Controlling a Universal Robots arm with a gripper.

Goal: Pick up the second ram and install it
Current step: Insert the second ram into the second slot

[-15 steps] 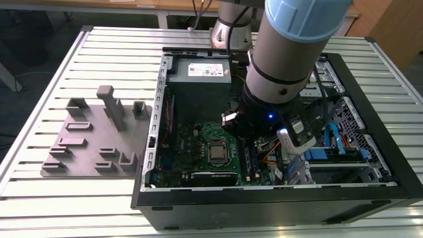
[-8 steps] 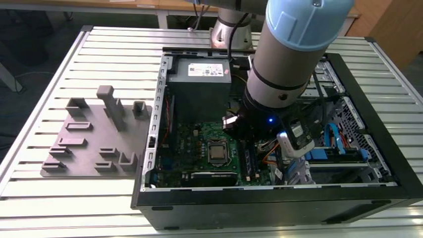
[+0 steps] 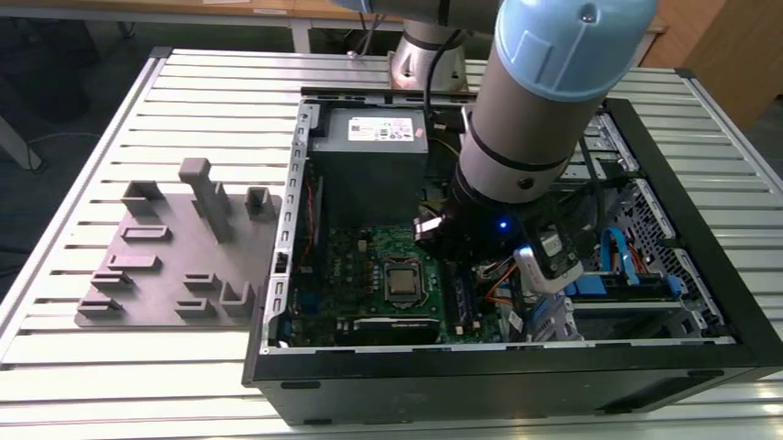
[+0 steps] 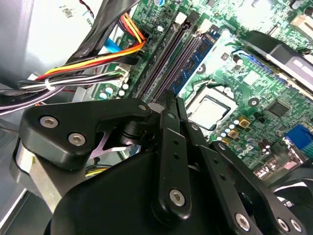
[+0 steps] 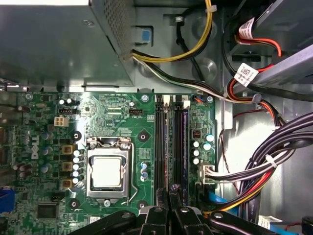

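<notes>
**Inspector A:** Where is the second ram (image 4: 198,63) recorded?

**Inspector B:** In the second wrist view a bluish-green stick is seen standing in the memory slot just beside the CPU socket (image 4: 208,110). It is taken to be the task's stick, though that cannot be confirmed. No stick is noted on the grey holder plate (image 3: 159,266).

**Inspector A:** And the gripper (image 4: 172,100)?

**Inspector B:** In both wrist views its fingers are drawn together, with nothing observed between them. It is held just over the slots (image 5: 171,147), inside the case (image 3: 490,385).

**Inspector A:** Which step is in hand?

**Inspector B:** Seating is judged to be in hand, not pickup. Any further move calls for the fingertips to be kept in line with the slot. Full seating cannot be verified.
</notes>
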